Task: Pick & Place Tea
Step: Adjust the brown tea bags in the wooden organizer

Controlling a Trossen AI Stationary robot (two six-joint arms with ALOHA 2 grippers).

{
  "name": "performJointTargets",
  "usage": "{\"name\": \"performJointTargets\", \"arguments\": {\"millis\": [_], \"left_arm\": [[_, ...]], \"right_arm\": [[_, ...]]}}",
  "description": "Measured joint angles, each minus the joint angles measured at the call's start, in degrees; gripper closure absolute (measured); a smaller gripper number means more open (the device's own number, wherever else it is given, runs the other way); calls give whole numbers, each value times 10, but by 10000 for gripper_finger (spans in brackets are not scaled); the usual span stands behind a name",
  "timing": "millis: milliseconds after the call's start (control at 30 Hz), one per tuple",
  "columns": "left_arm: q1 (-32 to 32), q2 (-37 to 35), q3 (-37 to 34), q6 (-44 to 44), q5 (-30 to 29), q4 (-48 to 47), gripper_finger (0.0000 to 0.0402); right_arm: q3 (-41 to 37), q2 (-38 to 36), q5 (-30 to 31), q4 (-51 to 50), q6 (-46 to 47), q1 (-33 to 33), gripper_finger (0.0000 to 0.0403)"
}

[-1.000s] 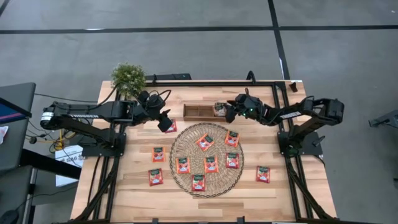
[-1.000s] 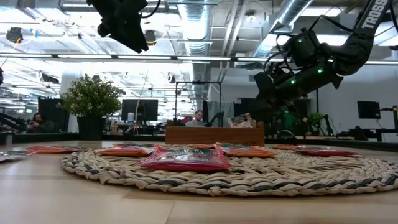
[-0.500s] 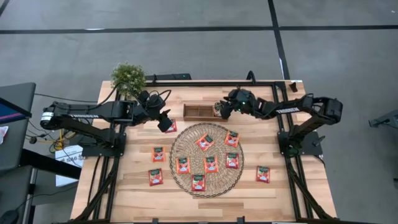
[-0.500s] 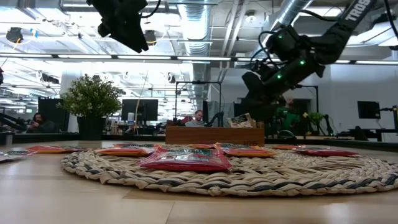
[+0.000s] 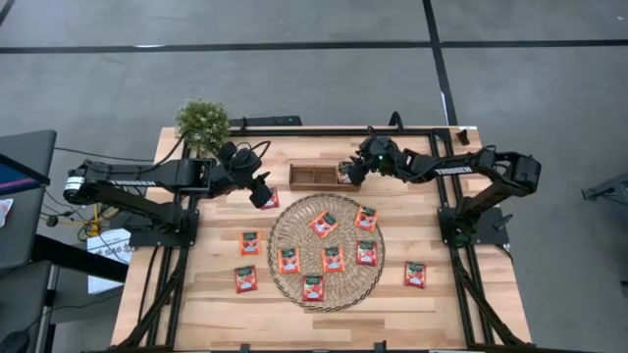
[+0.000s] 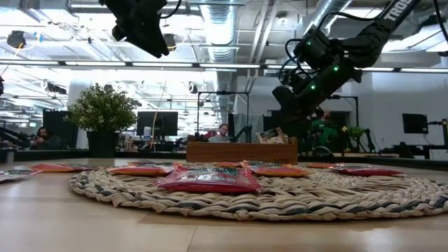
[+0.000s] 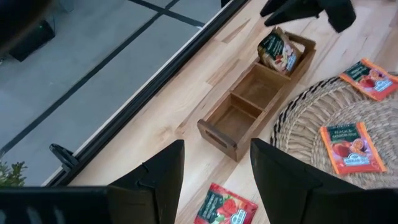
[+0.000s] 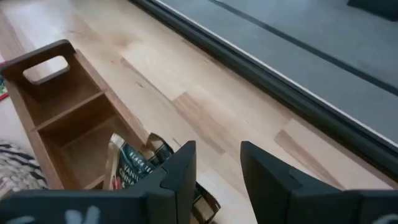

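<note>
Several red-orange tea sachets lie flat on the round straw mat (image 5: 326, 250), such as one (image 5: 324, 224); others lie on the bare table (image 5: 250, 242), (image 5: 415, 274). The wooden tray (image 5: 316, 176) stands beyond the mat, with a couple of sachets (image 8: 134, 165) standing in its right-end compartment. My right gripper (image 8: 217, 149) hovers open just above that compartment, nothing between its fingers. My left gripper (image 7: 217, 155) hangs open, high over a sachet (image 7: 227, 208) lying left of the tray.
A small potted plant (image 5: 203, 120) stands at the far left corner. The tray's left and middle compartments (image 7: 239, 109) hold nothing. Bare wood lies along the near edge and at the far right. People sit in the room behind the table.
My right gripper has shifted a little over the tray's right end, tipping as it went. The sachets in the tray have stayed where they were.
</note>
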Motion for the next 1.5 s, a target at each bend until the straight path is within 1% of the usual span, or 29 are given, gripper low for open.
{"name": "performJointTargets", "arguments": {"millis": [200, 400, 700, 800, 967, 1067, 1167, 1267, 1367, 1500], "left_arm": [[0, 0, 0, 20, 2, 25, 225], [0, 0, 0, 24, 27, 29, 225], [0, 0, 0, 24, 28, 29, 225], [0, 0, 0, 24, 28, 29, 225], [0, 0, 0, 26, 28, 28, 225], [0, 0, 0, 26, 28, 28, 225], [0, 0, 0, 26, 28, 28, 225], [0, 0, 0, 26, 28, 29, 225], [0, 0, 0, 26, 28, 30, 225], [0, 0, 0, 26, 28, 30, 225]], "right_arm": [[0, 0, -2, -1, 0, 1, 285], [0, 0, -6, -30, 0, 1, 285], [0, 0, -16, -28, 5, 3, 285], [17, 0, -16, -27, 0, 6, 285], [51, 0, -21, -27, -39, 9, 285], [58, 0, -25, -27, -44, 3, 285], [58, 1, -43, -32, -40, -4, 285], [58, 21, -51, -40, -28, -7, 285], [64, 54, -76, -47, -22, -2, 285], [92, 83, -76, -78, -27, 11, 285]]}}
